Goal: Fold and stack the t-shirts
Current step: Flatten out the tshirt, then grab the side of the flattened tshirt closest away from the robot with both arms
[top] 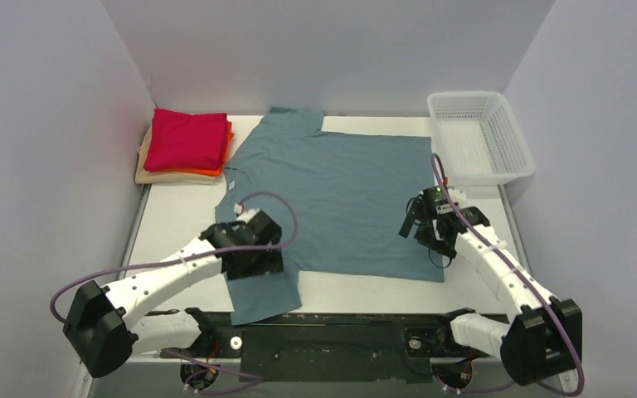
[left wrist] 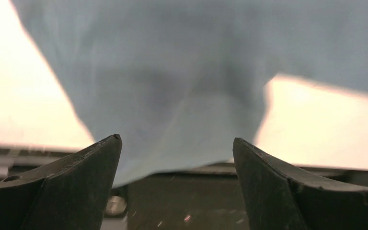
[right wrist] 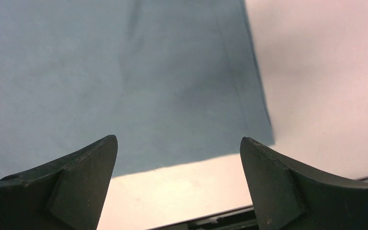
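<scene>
Left tool (left wrist: 177,141): 2 black fingers spread wide, nothing between them. It hangs over the spot where the near sleeve joins the body of the large dusty teal-blue cotton t-shirt (top: 340,199). Left wrist view is blurred, but the fingers are clear of the cloth. The near sleeve runs out to the near edge of the white table (top: 174,220).

Right tool (right wrist: 178,141): 2 fingers likewise parted, empty. It sits above the near hem corner of the teal-blue t-shirt, with bare table showing beside and below that corner.

The teal-blue t-shirt lies spread flat across the table's middle, collar to the left, hem to the right, far sleeve pointing at the back wall.

Far left corner: stack of 3 folded rectangles, near the collar side. The crimson-red t-shirt (top: 187,138) is on top, the orange t-shirt (top: 227,148) shows as a thin edge under it, and the beige t-shirt (top: 151,170) is at the bottom.

Far right corner: white plastic mesh basket (top: 485,137), just beside the far hem corner.
</scene>
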Available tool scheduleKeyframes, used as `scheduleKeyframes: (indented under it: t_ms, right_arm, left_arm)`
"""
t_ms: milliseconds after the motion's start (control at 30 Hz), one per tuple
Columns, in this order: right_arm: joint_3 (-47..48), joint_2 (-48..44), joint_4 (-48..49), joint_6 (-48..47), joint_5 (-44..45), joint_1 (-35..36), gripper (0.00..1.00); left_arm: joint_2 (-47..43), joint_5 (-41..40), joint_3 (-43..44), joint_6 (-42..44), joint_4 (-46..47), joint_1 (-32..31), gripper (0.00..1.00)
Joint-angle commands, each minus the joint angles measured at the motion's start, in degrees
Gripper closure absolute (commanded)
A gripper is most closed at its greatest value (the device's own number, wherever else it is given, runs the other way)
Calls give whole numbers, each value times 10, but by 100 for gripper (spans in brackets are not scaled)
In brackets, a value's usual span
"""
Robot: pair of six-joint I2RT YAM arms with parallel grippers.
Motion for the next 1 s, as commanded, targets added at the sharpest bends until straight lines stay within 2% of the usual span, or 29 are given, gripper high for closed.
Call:
scheduleKeyframes:
  t_ms: [0,100,167,267,400,533,733,800,833,867,967]
  right_arm:
    - [-64,-91,-19,8,37,-7,5]
    - [-90,-108,-29,6,34,-11,6]
    - [-109,-114,-28,9,29,-13,7]
    - [-121,-120,-28,13,30,-14,7]
    - [-129,-139,-32,16,31,-21,8]
    - [-131,-155,-34,18,29,-26,8]
    - [-136,-165,-42,23,21,-28,9]
    - [-134,-166,-51,21,21,-28,10]
    - [-135,-169,-55,19,23,-28,10]
    - [-135,-171,-64,19,23,-28,10]
    - [-138,-191,-87,20,29,-30,11]
  left_arm:
    - [-73,-8,-95,-203,-136,-104,5]
    - [-131,14,-149,-271,-148,-153,11]
    - [-164,25,-185,-297,-138,-159,18]
    - [-203,37,-234,-311,-93,-159,23]
    - [-209,70,-271,-311,-53,-159,29]
    - [-199,50,-271,-317,-70,-158,41]
    - [-188,5,-241,-320,-71,-157,66]
    - [-182,-2,-224,-317,-81,-157,82]
    - [-178,-6,-213,-317,-92,-157,86]
    - [-175,-14,-209,-316,-98,-157,96]
    - [-168,-28,-185,-306,-109,-157,100]
